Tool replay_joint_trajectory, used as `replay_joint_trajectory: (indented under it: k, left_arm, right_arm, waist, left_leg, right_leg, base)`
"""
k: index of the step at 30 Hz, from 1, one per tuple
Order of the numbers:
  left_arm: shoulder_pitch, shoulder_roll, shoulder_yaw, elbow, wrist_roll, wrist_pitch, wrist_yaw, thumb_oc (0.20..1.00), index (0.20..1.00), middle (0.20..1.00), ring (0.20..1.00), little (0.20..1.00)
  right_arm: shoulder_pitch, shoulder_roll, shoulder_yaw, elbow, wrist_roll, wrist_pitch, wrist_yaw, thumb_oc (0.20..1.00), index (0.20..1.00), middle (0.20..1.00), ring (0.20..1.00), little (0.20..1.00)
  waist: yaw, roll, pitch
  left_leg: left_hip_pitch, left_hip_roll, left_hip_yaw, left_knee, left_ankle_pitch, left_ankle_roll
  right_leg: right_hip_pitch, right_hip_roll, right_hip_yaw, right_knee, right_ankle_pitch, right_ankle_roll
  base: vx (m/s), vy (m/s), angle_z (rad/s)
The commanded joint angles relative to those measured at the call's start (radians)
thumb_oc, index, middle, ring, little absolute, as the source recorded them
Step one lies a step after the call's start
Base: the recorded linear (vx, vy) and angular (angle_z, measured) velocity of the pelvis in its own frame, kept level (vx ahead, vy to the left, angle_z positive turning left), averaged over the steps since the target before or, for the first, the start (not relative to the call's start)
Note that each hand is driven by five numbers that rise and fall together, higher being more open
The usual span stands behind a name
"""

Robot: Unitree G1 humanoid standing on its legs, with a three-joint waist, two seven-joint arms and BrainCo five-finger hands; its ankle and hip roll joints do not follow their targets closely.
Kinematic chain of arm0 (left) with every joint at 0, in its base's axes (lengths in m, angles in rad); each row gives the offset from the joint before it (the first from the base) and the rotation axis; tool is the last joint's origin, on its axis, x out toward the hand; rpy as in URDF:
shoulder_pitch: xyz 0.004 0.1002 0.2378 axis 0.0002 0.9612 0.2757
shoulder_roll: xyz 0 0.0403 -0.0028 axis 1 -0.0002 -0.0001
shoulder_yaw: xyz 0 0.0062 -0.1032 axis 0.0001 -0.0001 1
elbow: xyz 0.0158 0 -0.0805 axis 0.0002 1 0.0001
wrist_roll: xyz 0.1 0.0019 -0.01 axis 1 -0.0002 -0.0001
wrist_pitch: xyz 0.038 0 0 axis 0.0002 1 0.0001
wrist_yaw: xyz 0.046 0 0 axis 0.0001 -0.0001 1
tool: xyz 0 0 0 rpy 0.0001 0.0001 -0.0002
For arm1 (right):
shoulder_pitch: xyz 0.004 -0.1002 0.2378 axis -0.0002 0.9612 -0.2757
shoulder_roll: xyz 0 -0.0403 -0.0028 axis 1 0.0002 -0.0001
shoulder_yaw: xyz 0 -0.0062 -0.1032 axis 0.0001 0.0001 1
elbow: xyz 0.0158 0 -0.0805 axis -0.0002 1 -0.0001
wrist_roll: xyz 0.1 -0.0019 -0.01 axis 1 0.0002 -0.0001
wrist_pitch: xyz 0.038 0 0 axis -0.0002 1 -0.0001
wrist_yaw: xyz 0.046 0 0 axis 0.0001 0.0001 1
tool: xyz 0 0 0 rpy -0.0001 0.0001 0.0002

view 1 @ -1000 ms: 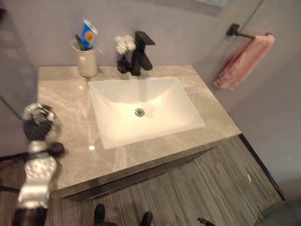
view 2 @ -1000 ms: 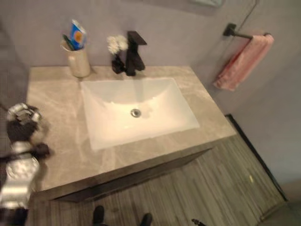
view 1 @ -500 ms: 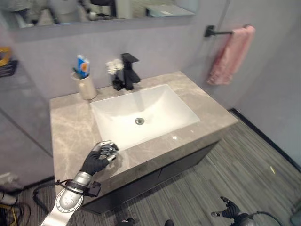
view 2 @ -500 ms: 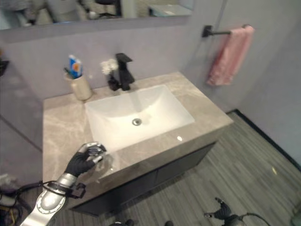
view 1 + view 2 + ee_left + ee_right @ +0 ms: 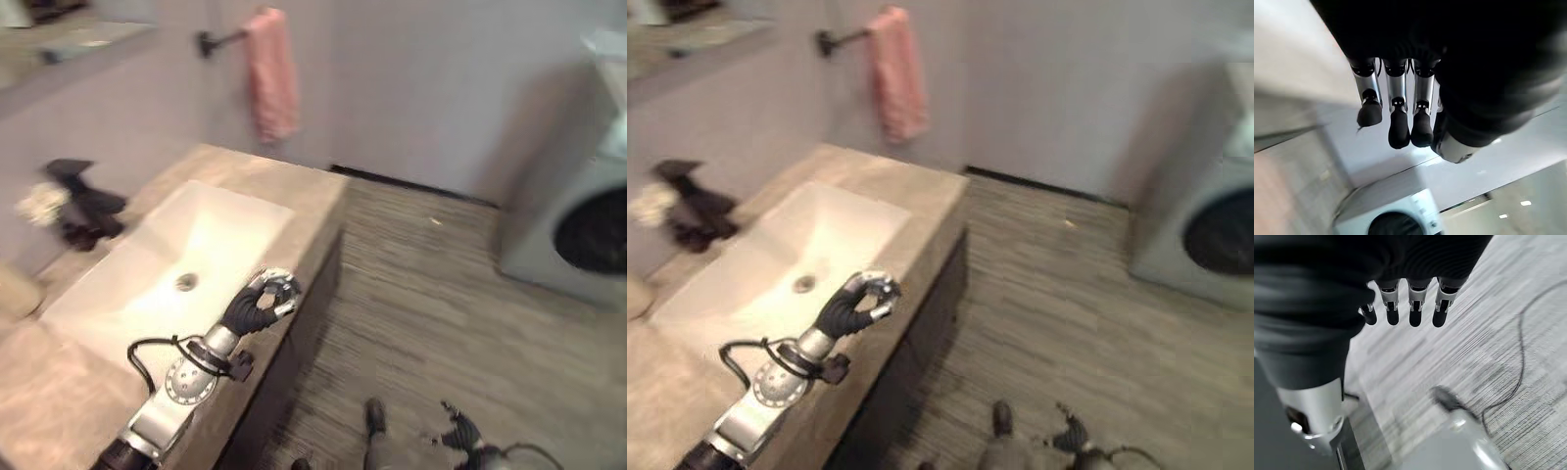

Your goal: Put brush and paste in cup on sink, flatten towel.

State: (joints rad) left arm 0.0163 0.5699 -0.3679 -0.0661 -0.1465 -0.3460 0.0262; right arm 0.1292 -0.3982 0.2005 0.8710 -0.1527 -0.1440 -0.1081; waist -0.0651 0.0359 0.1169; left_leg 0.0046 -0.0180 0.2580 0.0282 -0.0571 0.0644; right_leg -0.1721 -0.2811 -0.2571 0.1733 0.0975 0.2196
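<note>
Your left hand hovers over the front edge of the beige marble counter, its fingers curled loosely inward with nothing between them. Just beyond it lies the white rectangular basin, and past the basin's far side stands the black faucet with a small cluster of white flowers beside it. The pink towel hangs well away from that hand, up on the wall from a black bar; its long axis runs straight down, bunched narrow rather than spread. A sliver of the cream cup shows past the basin; its contents are out of sight. Your right hand hangs low over the grey striped floor, fingers relaxed and empty. A white washing machine stands across the floor.
</note>
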Motion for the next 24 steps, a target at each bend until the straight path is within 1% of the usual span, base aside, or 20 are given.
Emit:
replay_joint_trajectory:
  k: [1,2,3,4,5,6,7,9,10,12,13,14,15,17,18,19,21,22,23,24]
  left_arm:
    - [-0.009,0.027,0.063,-0.066,0.005,-0.036,0.041,0.2,0.2,0.2,0.2,0.2]
    - [-0.001,0.022,0.07,-0.055,0.017,-0.027,0.044,0.2,0.2,0.2,0.2,0.2]
    - [0.011,0.018,0.081,-0.034,0.029,-0.017,0.048,0.2,0.2,0.2,0.2,0.2]
    - [0.021,0.012,0.089,-0.017,0.033,-0.014,0.048,0.2,0.2,0.2,0.2,0.2]
    - [0.037,0.003,0.11,0.019,0.036,-0.009,0.06,0.2,0.2,0.2,0.2,0.2]
    - [0.037,0.002,0.11,0.019,0.036,-0.009,0.06,0.2,0.2,0.2,0.2,0.2]
    - [0.055,-0.016,0.124,0.073,0.018,0.003,0.061,0.2,0.2,0.2,0.2,0.2]
    - [0.066,-0.029,0.126,0.108,0.012,0.014,0.06,0.2,0.2,0.2,0.2,0.2]
    - [0.08,-0.048,0.134,0.177,0.022,0.041,0.065,0.235,0.235,0.235,0.235,0.235]
    - [0.079,-0.056,0.128,0.211,0.031,0.05,0.064,0.206,0.206,0.206,0.206,0.206]
    - [0.091,-0.091,0.13,0.284,-0.004,0.069,0.069,0.2,0.2,0.2,0.2,0.2]
    - [0.089,-0.091,0.13,0.286,-0.004,0.068,0.07,0.2,0.2,0.2,0.2,0.2]
    - [0.096,-0.131,0.125,0.412,0.001,0.089,0.067,0.216,0.216,0.216,0.216,0.216]
    - [0.098,-0.133,0.122,0.46,0.054,0.087,0.078,0.316,0.316,0.316,0.316,0.316]
    - [0.107,-0.145,0.114,0.541,0.083,0.1,0.08,0.379,0.379,0.379,0.379,0.379]
    - [0.118,-0.152,0.108,0.643,0.124,0.115,0.102,0.376,0.376,0.376,0.376,0.376]
    - [0.118,-0.164,0.106,0.708,0.151,0.124,0.103,0.335,0.335,0.335,0.335,0.335]
    - [0.116,-0.186,0.112,0.785,0.157,0.136,0.106,0.363,0.363,0.363,0.363,0.363]
    - [0.115,-0.186,0.112,0.785,0.157,0.135,0.106,0.373,0.373,0.373,0.373,0.373]
    - [0.125,-0.19,0.113,0.821,0.173,0.134,0.105,0.435,0.435,0.435,0.435,0.435]
  right_arm:
    - [-0.036,-0.039,-0.001,0.011,0.015,-0.033,-0.029,1.0,1.0,1.0,1.0,1.0]
    - [-0.041,-0.038,-0.002,0.016,0.017,-0.032,-0.031,1.0,1.0,1.0,1.0,1.0]
    - [-0.047,-0.037,-0.003,0.011,0.016,-0.031,-0.038,1.0,1.0,1.0,1.0,1.0]
    - [-0.055,-0.036,0.0,0.009,0.018,-0.03,-0.041,1.0,1.0,1.0,1.0,1.0]
    - [-0.062,-0.04,0.004,0.006,0.033,-0.031,-0.041,1.0,1.0,1.0,1.0,1.0]
    - [-0.062,-0.04,0.004,0.006,0.033,-0.031,-0.041,1.0,1.0,1.0,1.0,1.0]
    - [-0.054,-0.044,0.016,-0.003,0.048,-0.037,-0.03,1.0,1.0,1.0,1.0,1.0]
    - [-0.051,-0.046,0.022,-0.002,0.056,-0.039,-0.027,1.0,1.0,1.0,1.0,1.0]
    - [-0.053,-0.051,0.03,-0.001,0.068,-0.039,-0.03,1.0,1.0,1.0,1.0,1.0]
    - [-0.062,-0.055,0.033,0.008,0.073,-0.038,-0.03,1.0,1.0,1.0,1.0,1.0]
    - [-0.086,-0.057,0.052,0.06,0.071,-0.029,-0.033,1.0,1.0,1.0,1.0,1.0]
    - [-0.088,-0.056,0.052,0.061,0.071,-0.029,-0.033,1.0,1.0,1.0,1.0,1.0]
    - [-0.113,-0.046,0.08,0.111,0.053,-0.019,-0.025,1.0,1.0,1.0,1.0,1.0]
    - [-0.116,-0.04,0.087,0.139,0.041,-0.017,-0.02,1.0,1.0,1.0,1.0,1.0]
    - [-0.116,-0.035,0.092,0.172,0.032,-0.015,-0.016,1.0,1.0,1.0,1.0,1.0]
    - [-0.117,-0.03,0.103,0.2,0.012,-0.008,-0.019,1.0,1.0,1.0,1.0,1.0]
    - [-0.121,-0.019,0.108,0.221,0.012,-0.01,-0.01,1.0,1.0,1.0,1.0,1.0]
    - [-0.118,-0.013,0.112,0.212,0.015,-0.014,-0.006,1.0,1.0,1.0,1.0,1.0]
    - [-0.118,-0.013,0.111,0.212,0.015,-0.014,-0.006,1.0,1.0,1.0,1.0,1.0]
    - [-0.102,-0.005,0.091,0.204,0.044,-0.018,-0.004,1.0,1.0,1.0,1.0,1.0]
  waist:
    - [0.04,-0.041,-0.039]
    - [0.047,-0.042,-0.044]
    - [0.062,-0.047,-0.051]
    - [0.066,-0.052,-0.057]
    - [0.064,-0.056,-0.067]
    - [0.065,-0.055,-0.068]
    - [0.061,-0.062,-0.08]
    - [0.06,-0.065,-0.081]
    - [0.063,-0.076,-0.069]
    - [0.069,-0.077,-0.056]
    - [0.098,-0.083,-0.035]
    - [0.095,-0.085,-0.039]
    - [0.128,-0.092,-0.028]
    - [0.125,-0.098,-0.034]
    - [0.124,-0.099,-0.041]
    - [0.136,-0.096,-0.043]
    - [0.133,-0.097,-0.046]
    - [0.127,-0.092,-0.052]
    - [0.127,-0.092,-0.052]
    - [0.115,-0.087,-0.066]
  left_leg:
    - [0.043,0.0,-0.113,-0.032,-0.002,-0.024]
    - [0.042,0.005,-0.099,-0.03,0.0,-0.027]
    - [0.044,0.011,-0.075,-0.028,-0.004,-0.036]
    - [0.042,0.017,-0.057,-0.029,0.002,-0.045]
    - [0.043,0.036,-0.037,-0.035,0.012,-0.057]
    - [0.043,0.037,-0.035,-0.036,0.012,-0.057]
    - [0.049,0.066,-0.033,-0.03,0.019,-0.072]
    - [0.046,0.079,-0.036,-0.01,0.023,-0.081]
    - [0.024,0.103,-0.049,0.075,0.023,-0.093]
    - [-0.002,0.11,-0.079,0.138,0.031,-0.099]
    - [-0.047,0.075,-0.179,0.208,0.066,-0.116]
    - [-0.053,0.072,-0.181,0.206,0.071,-0.115]
    - [-0.081,-0.018,-0.304,0.189,0.044,-0.104]
    - [-0.086,-0.03,-0.309,0.15,0.042,-0.099]
    - [-0.088,-0.029,-0.3,0.104,0.04,-0.094]
    - [-0.089,-0.034,-0.318,0.09,0.061,-0.093]
    - [-0.074,-0.036,-0.325,0.071,0.05,-0.086]
    - [-0.052,-0.034,-0.332,0.033,0.055,-0.082]
    - [-0.051,-0.034,-0.332,0.032,0.056,-0.082]
    - [-0.019,-0.027,-0.321,-0.011,0.065,-0.079]
  right_leg:
    - [0.062,0.088,-0.014,-0.044,-0.032,-0.042]
    - [0.08,0.096,-0.045,-0.045,-0.046,-0.046]
    - [0.107,0.097,-0.104,-0.066,-0.053,-0.046]
    - [0.124,0.101,-0.126,-0.099,-0.05,-0.042]
    - [0.129,0.129,-0.088,-0.122,-0.051,-0.049]
    - [0.129,0.13,-0.086,-0.123,-0.051,-0.05]
    - [0.15,0.169,-0.051,-0.158,-0.058,-0.071]
    - [0.164,0.186,-0.043,-0.177,-0.06,-0.082]
    - [0.184,0.21,-0.027,-0.197,-0.068,-0.103]
    - [0.191,0.219,-0.02,-0.203,-0.07,-0.113]
    - [0.197,0.228,-0.002,-0.205,-0.074,-0.131]
    - [0.192,0.225,-0.005,-0.205,-0.073,-0.131]
    - [0.203,0.23,0.028,-0.212,-0.072,-0.134]
    - [0.201,0.228,0.033,-0.217,-0.068,-0.129]
    - [0.202,0.23,0.041,-0.219,-0.069,-0.125]
    - [0.203,0.23,0.043,-0.207,-0.071,-0.122]
    - [0.204,0.232,0.046,-0.205,-0.074,-0.122]
    - [0.205,0.235,0.051,-0.204,-0.075,-0.123]
    - [0.205,0.235,0.051,-0.204,-0.075,-0.123]
    - [0.211,0.234,0.046,-0.203,-0.076,-0.123]
  base:
    - [-0.02,-0.148,-0.49]
    - [-0.01,-0.138,-0.67]
    - [-0.01,-0.207,-0.56]
    - [0.04,-0.318,-0.22]
    - [0.04,-0.24,0.04]
    - [0.13,-0.371,-0.09]
    - [0.09,-0.203,-0.25]
    - [0.1,-0.294,-0.26]
    - [0.07,-0.358,-0.16]
    - [0.01,-0.213,-0.13]
    - [-0.02,-0.094,-0.35]
    - [0.01,-0.15,-0.5]
    - [0.03,-0.077,-0.56]
    - [0.04,-0.049,-0.61]
    - [0.07,0.008,-0.38]
    - [0.07,0.008,-0.08]
    - [0.05,0.012,0.01]
    - [0.03,0.015,-0.2]
    - [0.07,0.056,-0.22]
    - [0.08,0.062,-0.21]
